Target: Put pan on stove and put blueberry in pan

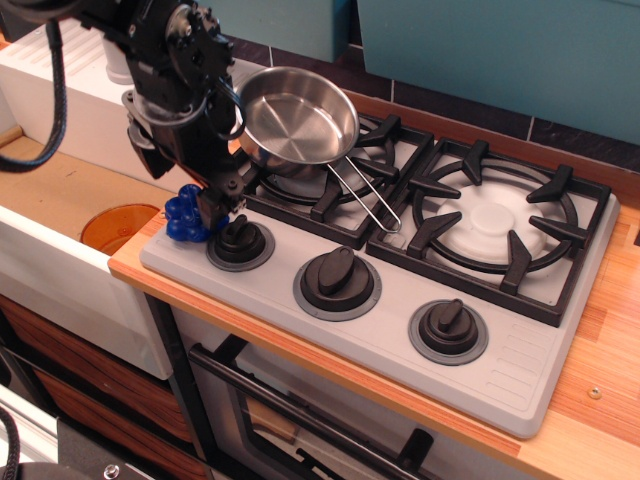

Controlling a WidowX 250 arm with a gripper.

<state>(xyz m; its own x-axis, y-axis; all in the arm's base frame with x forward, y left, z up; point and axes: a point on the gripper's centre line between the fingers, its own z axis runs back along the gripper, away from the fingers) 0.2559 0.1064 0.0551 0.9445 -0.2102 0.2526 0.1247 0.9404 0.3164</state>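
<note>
The shiny steel pan (297, 115) rests on the black grate of the left burner of the grey stove (520, 370), with its wire handle (365, 195) pointing toward the front right. The blueberry (180, 218), a cluster of deep-blue balls, lies at the stove's front left corner beside the left knob (240, 242). My black gripper (197, 205) is down right over the blueberry and covers its right part. Its jaws look open around the cluster, and I see no firm grip.
A white sink (60, 200) with an orange drain disc (115, 225) lies left of the stove, with a grey faucet (125, 60) behind it. The right burner (495, 220) is bare. Two more knobs (337, 280) sit along the front. The wooden counter (600, 380) runs on to the right.
</note>
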